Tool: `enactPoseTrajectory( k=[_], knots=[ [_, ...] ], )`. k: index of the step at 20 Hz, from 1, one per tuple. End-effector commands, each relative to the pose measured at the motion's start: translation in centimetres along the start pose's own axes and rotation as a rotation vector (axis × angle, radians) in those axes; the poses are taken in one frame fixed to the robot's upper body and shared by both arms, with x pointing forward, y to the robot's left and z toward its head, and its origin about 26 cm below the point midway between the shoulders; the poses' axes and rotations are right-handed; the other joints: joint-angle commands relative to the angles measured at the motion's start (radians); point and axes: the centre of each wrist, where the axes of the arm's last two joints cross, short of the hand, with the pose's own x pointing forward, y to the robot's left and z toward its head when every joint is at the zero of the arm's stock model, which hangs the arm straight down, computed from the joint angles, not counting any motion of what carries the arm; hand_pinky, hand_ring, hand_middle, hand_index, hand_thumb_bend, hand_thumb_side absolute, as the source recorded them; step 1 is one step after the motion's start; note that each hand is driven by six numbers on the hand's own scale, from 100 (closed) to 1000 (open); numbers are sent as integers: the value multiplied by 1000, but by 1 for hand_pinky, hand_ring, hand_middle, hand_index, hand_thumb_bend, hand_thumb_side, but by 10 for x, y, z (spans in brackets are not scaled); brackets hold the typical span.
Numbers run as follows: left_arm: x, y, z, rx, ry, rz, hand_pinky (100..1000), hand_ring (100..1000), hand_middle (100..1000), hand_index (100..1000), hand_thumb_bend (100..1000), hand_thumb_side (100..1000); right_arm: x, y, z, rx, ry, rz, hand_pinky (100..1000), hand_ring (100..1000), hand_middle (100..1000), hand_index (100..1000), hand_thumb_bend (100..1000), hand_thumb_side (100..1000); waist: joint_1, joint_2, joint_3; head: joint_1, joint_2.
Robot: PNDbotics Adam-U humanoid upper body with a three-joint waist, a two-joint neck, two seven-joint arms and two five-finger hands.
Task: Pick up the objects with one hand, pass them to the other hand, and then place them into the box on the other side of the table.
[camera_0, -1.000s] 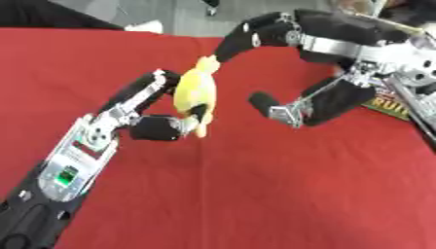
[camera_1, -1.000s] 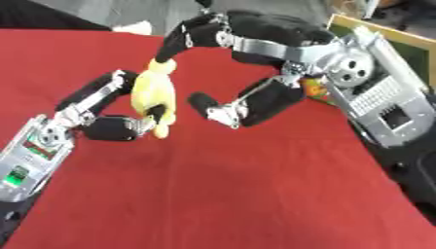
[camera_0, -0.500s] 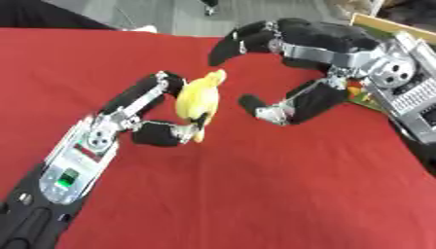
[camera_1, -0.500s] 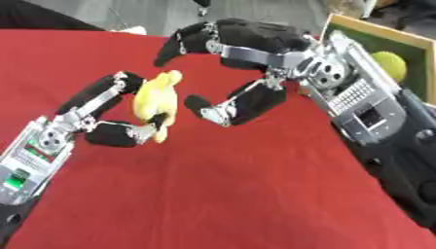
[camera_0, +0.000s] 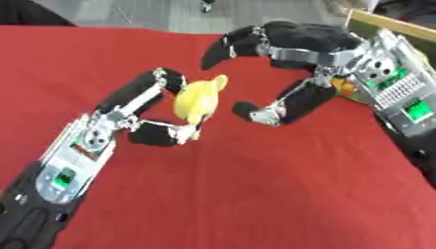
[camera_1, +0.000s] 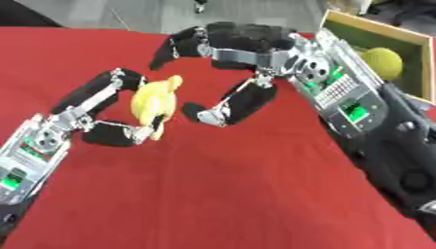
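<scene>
A yellow soft toy [camera_0: 199, 97] hangs above the red table [camera_0: 255, 194], pinched between the curled fingers and thumb of my left hand [camera_0: 149, 119]. My right hand [camera_0: 281, 73] hovers just to its right, wide open, with fingers arched over the toy's top and the thumb [camera_0: 260, 113] below. The right hand is close to the toy but a small gap shows. At the table's right edge stands a wooden box [camera_1: 407, 36] holding a yellow-green ball [camera_1: 382, 62].
An orange object [camera_0: 344, 86] lies partly hidden behind my right wrist near the box. Grey floor [camera_0: 162, 14] shows past the table's far edge.
My right hand has moved down a little, its fingers still arching over the toy. The left hand kept hold of the toy and tilted it slightly. The camera view shifted.
</scene>
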Motion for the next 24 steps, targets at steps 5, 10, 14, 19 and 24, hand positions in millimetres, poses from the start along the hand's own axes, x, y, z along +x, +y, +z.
enactPoseTrajectory(
  k=[5, 10, 14, 19, 24],
  knots=[
    [8, 8, -3, 24, -31, -9, 715, 580, 466, 513, 100, 230, 1, -8, -4, 14, -15, 19, 919, 940, 858, 895, 188, 223, 2, -23, 4, -11, 2],
    [10, 8, -5, 24, -44, -2, 715, 580, 465, 513, 100, 233, 0, -6, -8, 21, -18, 14, 921, 941, 859, 897, 184, 221, 2, -23, 6, -14, 1],
    [11, 7, -6, 26, -48, 6, 716, 579, 465, 513, 100, 235, -1, -4, -11, 22, -20, 2, 921, 942, 861, 899, 159, 212, 2, -22, 7, -16, -1],
    [12, 7, -6, 26, -51, 13, 716, 579, 463, 513, 100, 239, -2, -2, -14, 24, -16, -9, 923, 943, 862, 900, 146, 211, 2, -20, 8, -16, -5],
    [14, 8, -7, 31, -56, 16, 714, 577, 460, 511, 100, 228, -4, -1, -15, 25, -11, -16, 924, 940, 861, 901, 123, 212, 2, -18, 7, -16, -8]
  ],
)
